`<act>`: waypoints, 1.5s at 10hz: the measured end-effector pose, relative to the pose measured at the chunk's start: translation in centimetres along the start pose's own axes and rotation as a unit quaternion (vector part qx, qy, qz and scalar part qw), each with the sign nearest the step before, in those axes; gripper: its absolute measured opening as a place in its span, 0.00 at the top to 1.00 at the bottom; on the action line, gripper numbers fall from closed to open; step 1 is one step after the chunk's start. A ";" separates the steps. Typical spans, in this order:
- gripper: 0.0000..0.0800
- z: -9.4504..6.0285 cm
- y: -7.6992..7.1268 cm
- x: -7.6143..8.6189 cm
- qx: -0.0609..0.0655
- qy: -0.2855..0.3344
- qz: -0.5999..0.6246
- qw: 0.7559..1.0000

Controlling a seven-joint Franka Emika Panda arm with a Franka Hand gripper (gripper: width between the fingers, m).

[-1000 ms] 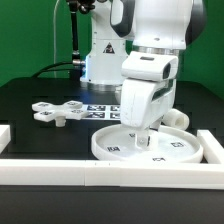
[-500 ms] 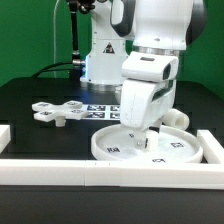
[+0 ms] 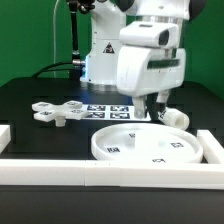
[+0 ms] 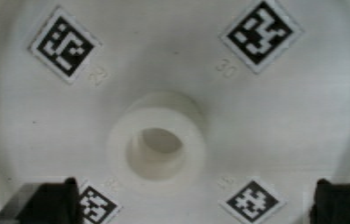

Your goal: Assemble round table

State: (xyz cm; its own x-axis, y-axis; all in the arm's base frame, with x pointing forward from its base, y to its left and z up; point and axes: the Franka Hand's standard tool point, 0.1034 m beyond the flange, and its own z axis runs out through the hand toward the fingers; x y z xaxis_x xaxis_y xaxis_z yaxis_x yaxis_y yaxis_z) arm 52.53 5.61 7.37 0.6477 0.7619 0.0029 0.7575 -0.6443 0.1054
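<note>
Re gripper: hangs above the disc, clear of it, fingers pointing straight down. In the wrist view, fingertips far apart, one on either side of the hub, nothing between them but the disc underneath. So: fully spread, holding nothing.

Re disc: lies flat, rim up, against the white frame's bar nearest the exterior camera, toward that bar's corner on the exterior view's right. Hub socket right below the wrist, empty, four tags around it.

Re leg: sits just beyond the disc's far rim, toward the exterior view's right of the fingers, near them but apart. (Can't tell whether upright or on its side, too small to read.)

Re cross base: well apart from the tool, toward the exterior view's left, past the marker board.

Judgement: looks like disc in place, leg next. Key relation for that move: leg off to the exterior view's right of the tool and a little further back, so probably calls for a short sideways shift, then a pinch across the round body. Worth checking the leg's long axis first; sets the wrist angle.
</note>
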 end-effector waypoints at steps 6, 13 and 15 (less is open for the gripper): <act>0.19 -0.2 -7.1 2.7 0.006 0.010 0.097 0.995; 0.19 0.9 -9.3 0.4 0.033 -0.196 0.195 0.960; 0.19 1.0 -9.4 -0.1 0.043 -0.271 0.189 0.943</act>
State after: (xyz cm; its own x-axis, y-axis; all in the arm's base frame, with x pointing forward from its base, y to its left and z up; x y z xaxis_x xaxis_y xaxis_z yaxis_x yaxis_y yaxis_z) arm 45.43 11.49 5.41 0.8018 0.3453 -0.4878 0.4522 -0.8842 0.1174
